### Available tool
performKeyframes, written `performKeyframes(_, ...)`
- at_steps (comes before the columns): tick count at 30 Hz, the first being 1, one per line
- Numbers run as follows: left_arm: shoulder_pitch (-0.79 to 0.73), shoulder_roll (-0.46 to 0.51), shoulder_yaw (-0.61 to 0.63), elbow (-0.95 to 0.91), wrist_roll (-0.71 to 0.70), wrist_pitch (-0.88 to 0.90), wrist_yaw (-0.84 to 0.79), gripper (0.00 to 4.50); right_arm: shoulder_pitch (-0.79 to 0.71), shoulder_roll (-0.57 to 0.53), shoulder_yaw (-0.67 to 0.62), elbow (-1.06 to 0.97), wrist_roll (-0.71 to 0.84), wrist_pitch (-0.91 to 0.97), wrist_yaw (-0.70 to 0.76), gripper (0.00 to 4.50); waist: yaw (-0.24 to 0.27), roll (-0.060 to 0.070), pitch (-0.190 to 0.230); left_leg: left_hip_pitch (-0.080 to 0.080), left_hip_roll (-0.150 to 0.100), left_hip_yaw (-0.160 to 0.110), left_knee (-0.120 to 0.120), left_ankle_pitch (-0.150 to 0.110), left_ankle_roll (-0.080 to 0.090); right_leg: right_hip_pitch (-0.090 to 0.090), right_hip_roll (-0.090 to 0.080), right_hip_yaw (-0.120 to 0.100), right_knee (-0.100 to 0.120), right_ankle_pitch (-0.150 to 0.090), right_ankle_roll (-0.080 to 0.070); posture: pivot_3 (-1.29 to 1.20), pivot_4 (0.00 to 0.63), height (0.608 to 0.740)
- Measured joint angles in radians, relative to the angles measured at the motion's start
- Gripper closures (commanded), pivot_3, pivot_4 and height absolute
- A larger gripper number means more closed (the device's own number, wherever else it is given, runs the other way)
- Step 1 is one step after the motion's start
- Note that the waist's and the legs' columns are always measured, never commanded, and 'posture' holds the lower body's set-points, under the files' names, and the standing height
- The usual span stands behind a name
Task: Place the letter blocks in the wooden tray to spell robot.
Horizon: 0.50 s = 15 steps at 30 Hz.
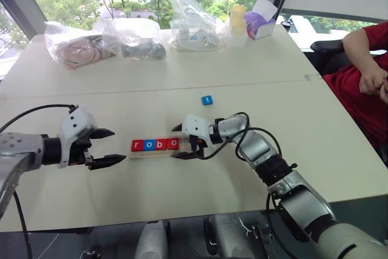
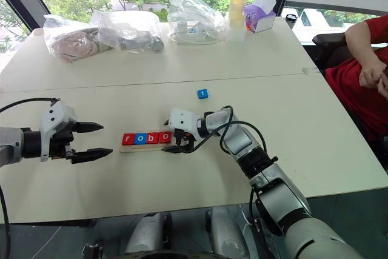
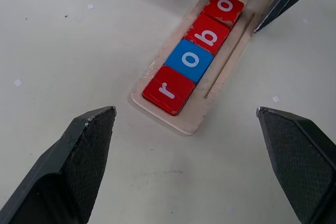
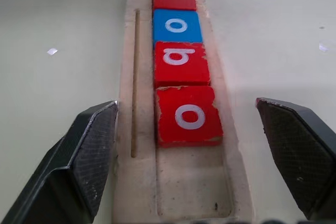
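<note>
The wooden tray (image 1: 151,151) lies at the centre of the desk (image 1: 182,83), holding four letter blocks (image 1: 155,144) reading r, o, b, o. The blue t block (image 1: 207,99) sits apart, higher in frame. The right hand (image 1: 179,142) spreads wide at the tray's empty end; the left hand (image 1: 108,147) spreads wide, empty, at frame left.

Bright window daylight; soft shadows; sharp.
</note>
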Motion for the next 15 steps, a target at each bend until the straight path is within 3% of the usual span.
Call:
performKeyframes(5,-0.05,-0.076,0.005,-0.029,-0.037,0.013,0.059,0.0,-0.03,-0.001,-0.187,-0.083,0.087,0.203,-0.141,0.1,0.004,0.0,0.0,-0.001,0.0,-0.001,0.0,0.0,0.0,0.0,-0.001,0.0,0.0,0.0,0.0,0.0,0.15,0.74)
performKeyframes(9,-0.157,-0.164,0.018,-0.033,-0.065,0.012,0.152,0.0,-0.068,0.055,-0.349,-0.126,0.06,0.371,-0.486,0.1,0.002,-0.001,-0.001,-0.001,-0.001,-0.001,0.0,0.0,0.0,0.0,-0.001,0.0,0.0,0.001,0.001,0.0,0.15,0.74)
performKeyframes(11,-0.184,-0.186,0.012,-0.031,-0.069,0.013,0.175,0.0,-0.062,0.075,-0.392,-0.132,0.028,0.437,-0.632,0.1,0.0,-0.001,-0.001,0.0,-0.001,0.0,-0.001,0.0,0.0,0.0,-0.001,0.001,0.0,0.001,0.001,0.0,0.15,0.74)
performKeyframes(15,-0.249,-0.221,-0.048,-0.008,-0.04,-0.01,0.201,0.0,-0.007,0.143,-0.396,-0.118,0.013,0.498,-0.758,0.1,-0.007,-0.001,-0.001,-0.001,0.0,0.0,-0.002,0.0,0.0,-0.001,0.001,0.002,0.0,0.001,0.002,0.0,0.15,0.74)
